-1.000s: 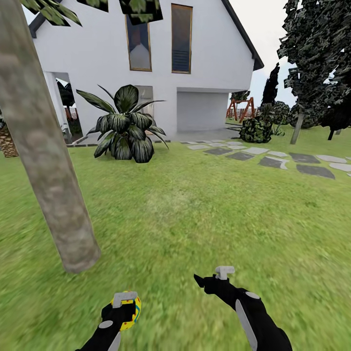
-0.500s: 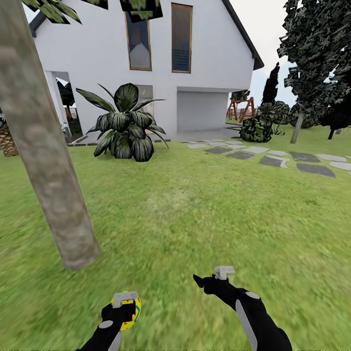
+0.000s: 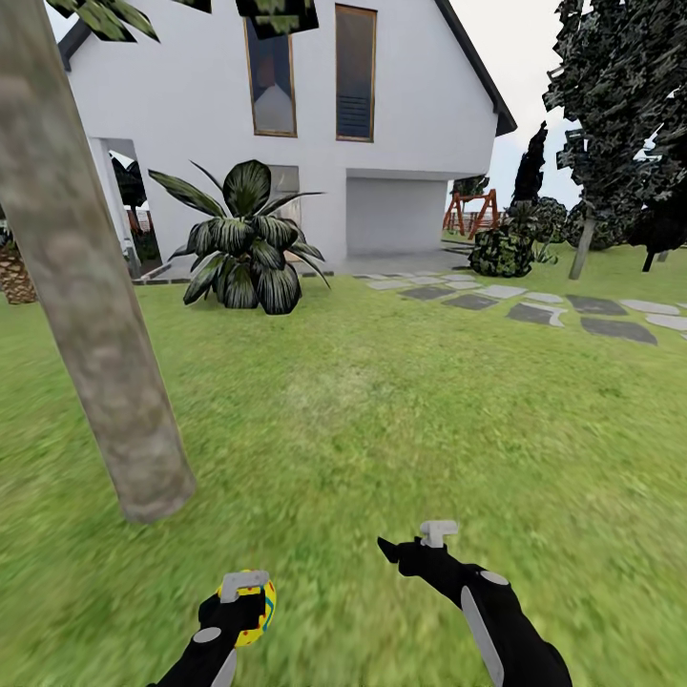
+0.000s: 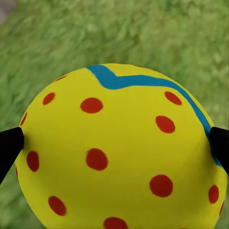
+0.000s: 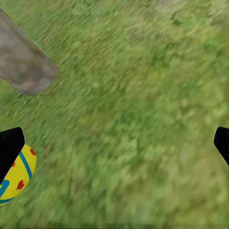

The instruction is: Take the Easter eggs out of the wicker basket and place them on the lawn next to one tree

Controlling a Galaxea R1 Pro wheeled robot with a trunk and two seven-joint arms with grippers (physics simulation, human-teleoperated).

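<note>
On the lawn (image 3: 401, 420), at the far left of the head view, the tree (image 3: 91, 315) rises as a thick, mottled grey-brown trunk, leaning a little and meeting the grass at its foot. A few leaves of its crown show along the upper edge.

Low in that view, right of the trunk's foot and nearer the robot, the left gripper (image 3: 245, 601) is clamped on an egg (image 3: 258, 603). The egg is yellow with red dots and a blue-green band. In the left wrist view the egg (image 4: 121, 152) sits squarely between the two dark fingertips (image 4: 9, 148), one touching each side, with grass behind it. The egg is held above the lawn, near the tree but apart from the trunk.

Further right, the right gripper (image 3: 412, 544) hangs over bare grass with nothing in it. In the right wrist view its dark fingertips (image 5: 10, 148) stand wide apart at the two edges, and only grass lies between them. That same view catches the egg (image 5: 16, 174) just beside one fingertip, outside the gap, and the foot of the tree (image 5: 24, 67) beyond it.

Behind the lawn, a low broad-leaved plant (image 3: 243, 243) stands before a white house (image 3: 401, 105). To the right a grey stone path (image 3: 534, 310) curves across the grass, and dark conical trees (image 3: 620, 105) stand at the far right.
</note>
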